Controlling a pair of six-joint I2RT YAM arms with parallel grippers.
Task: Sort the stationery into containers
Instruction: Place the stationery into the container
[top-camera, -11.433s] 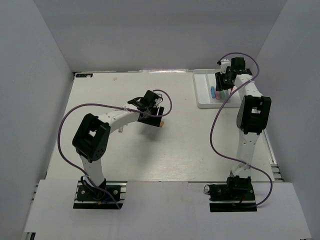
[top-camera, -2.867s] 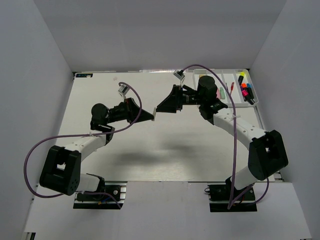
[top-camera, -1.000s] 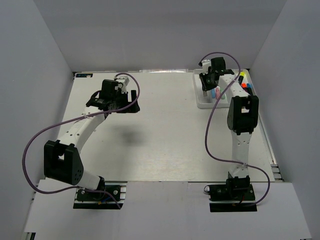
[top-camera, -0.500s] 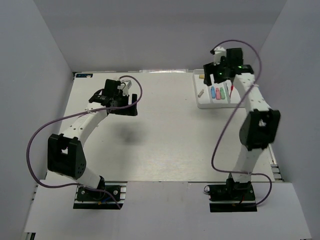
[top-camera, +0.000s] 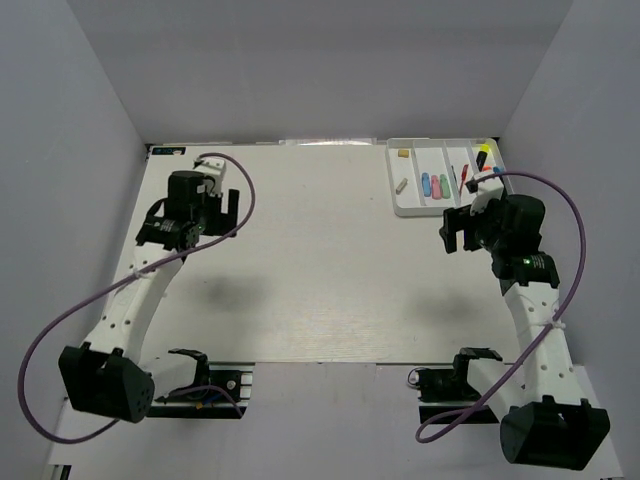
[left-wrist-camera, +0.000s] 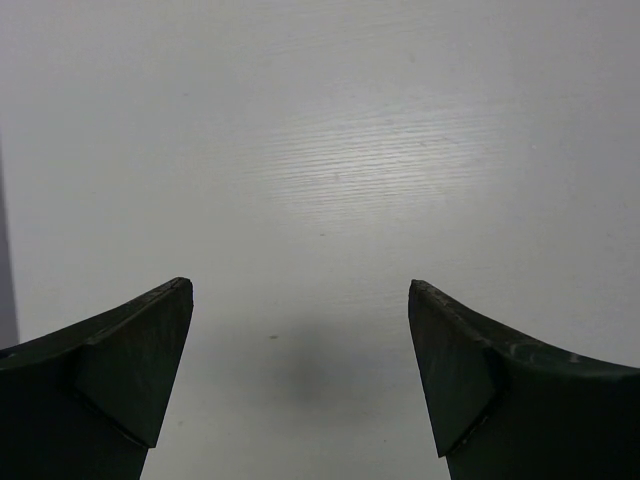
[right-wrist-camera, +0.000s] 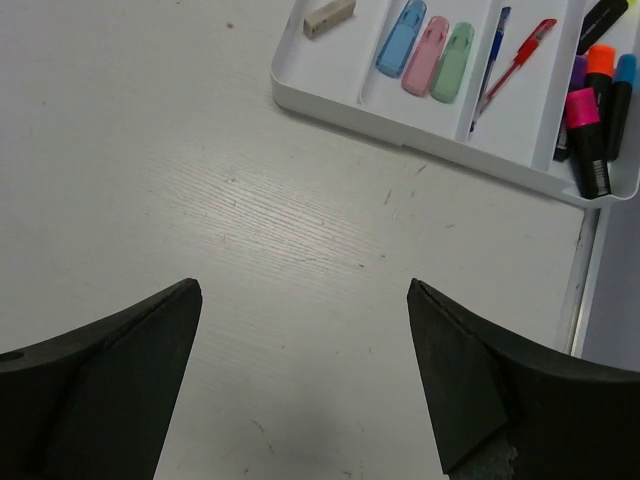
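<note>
Highlighters (right-wrist-camera: 588, 140), perhaps five, show clearly only from right wrist; left fingers (left-wrist-camera: 120, 370), right fingers (right-wrist-camera: 120, 370) spread.

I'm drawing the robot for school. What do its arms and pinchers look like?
Both arms are white tubes with chunky black joints: the left arm and the right arm. A thin purple cable loops along each. The left gripper and right gripper each have two flat black fingers with pointed tips.

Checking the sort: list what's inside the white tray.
The tray holds two tan bits, three pastel capsules, two pens, highlighters. From above, the right arm covers the highlighters' near ends.
</note>
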